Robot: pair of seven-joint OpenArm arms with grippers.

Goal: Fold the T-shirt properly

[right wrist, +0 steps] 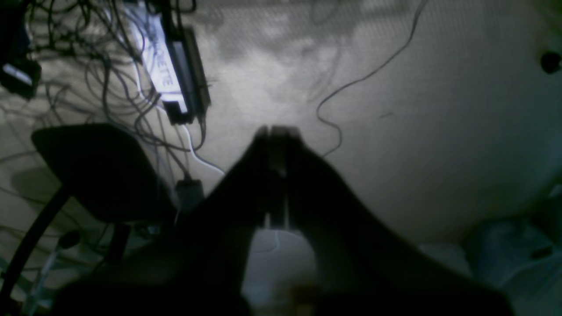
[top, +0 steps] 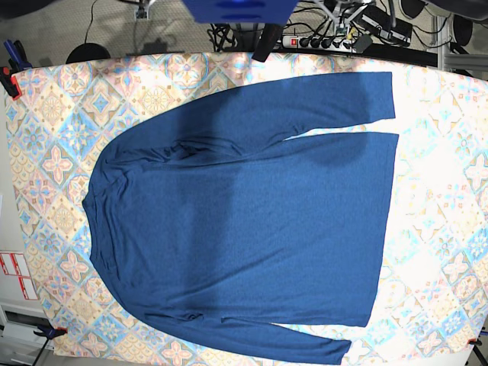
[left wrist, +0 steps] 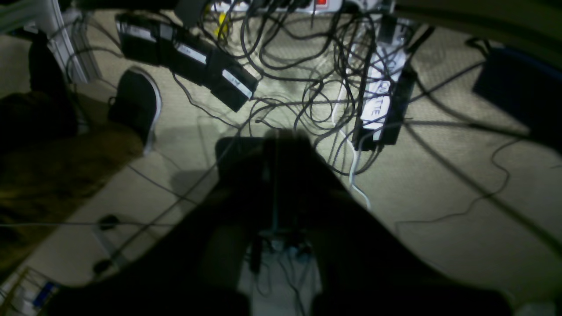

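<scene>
The T-shirt (top: 244, 221) lies spread flat on the patterned tablecloth (top: 53, 152) in the base view. It is plain navy, with the collar to the left and the hem to the right. One long sleeve (top: 305, 107) runs along the top and the other (top: 252, 339) along the bottom. Neither wrist view shows the shirt. My left gripper (left wrist: 281, 136) is a dark silhouette hanging over the floor, jaws together with nothing in them. My right gripper (right wrist: 275, 131) also hangs over the floor, shut and empty.
Tangled cables and a white power strip (left wrist: 380, 92) cover the floor below the left gripper, with black boxes (left wrist: 189, 57) and a shoe (left wrist: 136, 105) nearby. A black rounded object (right wrist: 96, 166) sits left of the right gripper. Clamps (top: 9, 76) hold the cloth's corners.
</scene>
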